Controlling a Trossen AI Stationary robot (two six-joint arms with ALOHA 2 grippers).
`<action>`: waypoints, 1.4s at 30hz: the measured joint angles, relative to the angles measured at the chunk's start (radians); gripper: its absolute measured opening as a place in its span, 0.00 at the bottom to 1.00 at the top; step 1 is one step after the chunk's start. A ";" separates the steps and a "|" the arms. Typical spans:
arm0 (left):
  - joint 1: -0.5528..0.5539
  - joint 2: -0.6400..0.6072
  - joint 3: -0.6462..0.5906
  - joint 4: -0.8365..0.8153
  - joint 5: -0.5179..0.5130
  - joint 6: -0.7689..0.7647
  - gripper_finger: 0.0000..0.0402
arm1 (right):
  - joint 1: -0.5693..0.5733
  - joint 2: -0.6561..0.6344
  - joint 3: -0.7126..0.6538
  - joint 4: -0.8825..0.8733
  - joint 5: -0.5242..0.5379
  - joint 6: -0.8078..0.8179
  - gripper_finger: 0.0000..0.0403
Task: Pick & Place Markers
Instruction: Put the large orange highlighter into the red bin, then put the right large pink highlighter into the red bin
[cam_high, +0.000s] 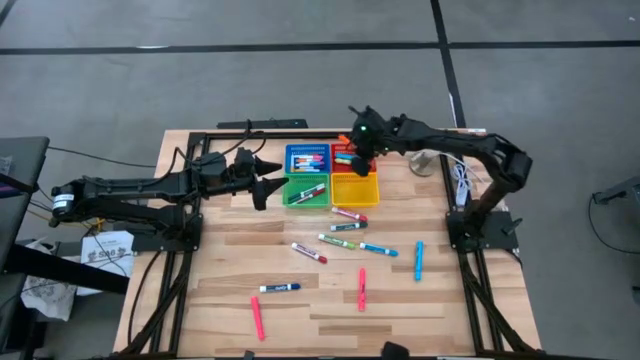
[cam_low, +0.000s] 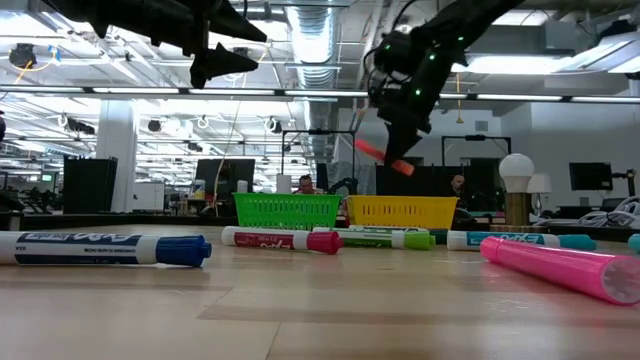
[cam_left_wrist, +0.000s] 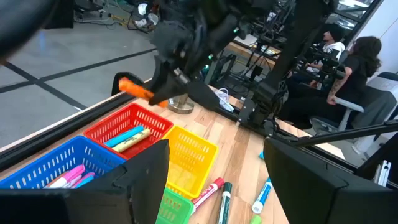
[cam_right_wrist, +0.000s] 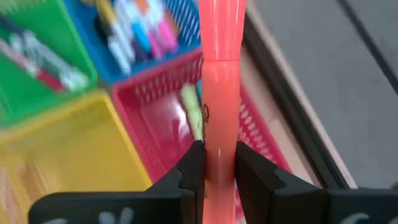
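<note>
1. up high, the right gripper (cam_high: 358, 141) hangs over the red basket (cam_high: 345, 147) at about 12 o'clock on the table (cam_high: 230, 290). its fingers (cam_right_wrist: 193, 165) are pressed on an orange marker (cam_right_wrist: 221, 81), pinching it in the air.
2. the orange marker is tilted above the red basket, not touching it.
3. the left gripper (cam_high: 270, 178) waits in the air at about 10 o'clock, just beside the green basket (cam_high: 308, 193). its fingers are spread apart and hold nothing.
4. the blue basket (cam_high: 307, 159) has markers in it. the green basket has two markers too. the yellow basket (cam_high: 354, 190) sits next to them.
5. more markers (cam_high: 345, 243) lie loose on the wood, from the middle down to 6 o'clock. a pink marker (cam_high: 257, 318) lies near 7 o'clock and a blue-capped marker (cam_high: 279, 288) is close to it.
6. a person (cam_left_wrist: 354, 68) sits in the room behind the table.
</note>
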 joint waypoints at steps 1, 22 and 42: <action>0.000 0.000 0.000 0.000 0.000 0.000 0.65 | 0.000 0.023 0.022 -0.036 0.000 -0.023 0.14; 0.000 0.000 0.000 0.001 0.000 0.062 0.65 | -0.037 0.409 0.328 -0.328 -0.007 -0.304 0.14; 0.000 0.000 0.000 0.000 0.000 0.132 0.65 | -0.041 0.436 0.348 -0.336 0.004 -0.431 0.31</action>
